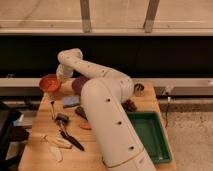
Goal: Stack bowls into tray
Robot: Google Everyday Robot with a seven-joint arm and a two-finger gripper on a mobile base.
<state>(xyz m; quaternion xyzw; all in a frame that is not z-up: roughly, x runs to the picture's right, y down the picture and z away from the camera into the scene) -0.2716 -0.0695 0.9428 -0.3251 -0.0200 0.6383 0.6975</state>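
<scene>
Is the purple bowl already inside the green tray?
No, the purple bowl lies at the table's back edge beside the gripper, far from the tray.

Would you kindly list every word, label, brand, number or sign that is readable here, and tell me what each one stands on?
No text can be read anywhere in this view.
Orange-red bowl, purple bowl, green tray: no markings visible.
White arm: only dark round dots, no lettering.
Gripper, at the orange-red bowl near the table's far left: no label visible.
</scene>
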